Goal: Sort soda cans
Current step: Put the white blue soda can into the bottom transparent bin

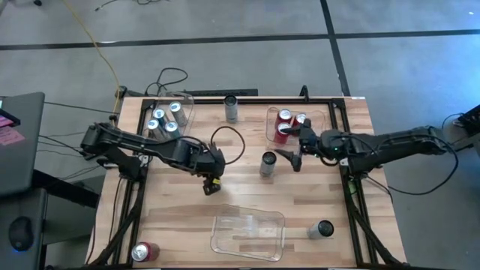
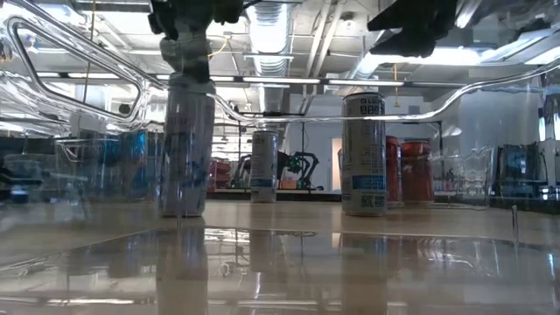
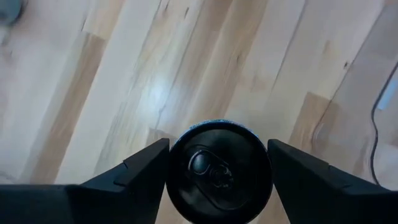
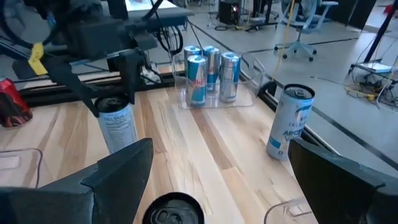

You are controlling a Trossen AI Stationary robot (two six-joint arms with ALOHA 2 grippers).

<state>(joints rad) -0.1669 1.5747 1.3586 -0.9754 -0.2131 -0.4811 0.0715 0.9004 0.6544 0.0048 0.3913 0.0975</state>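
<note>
My left gripper (image 3: 217, 171) was closed around a pale silver-white cylindrical metal can with a black top (image 3: 219, 173), one finger (image 3: 134, 177) pressed to each side of it. From above, that can sat hidden under my wrist, near the middle of the pale wooden table (image 1: 247, 191). In the low view it hung in my grip, though I could not tell whether its base touched the wood.

My right gripper (image 4: 214, 186) stood wide open and held nothing, poised just over another dark-topped can (image 4: 173, 211) beside the clear plastic bin of red cans (image 1: 287, 124).

The silver-blue cans (image 1: 166, 118) were gathered in the clear bin at the far left. The clear rectangular bin at the near edge (image 1: 249, 232) looked empty, which I judged the likely home for the dark-topped ones. A dark-topped can (image 1: 325, 229) stood to its right, a pale can (image 1: 231, 107) at the far edge, and a red can (image 1: 144, 252) lay at the near left corner.

To do this step well, I judged I should keep the can upright and lift it clear of the bin's wall. Then lower it inside (a low release, so it would not topple).
</note>
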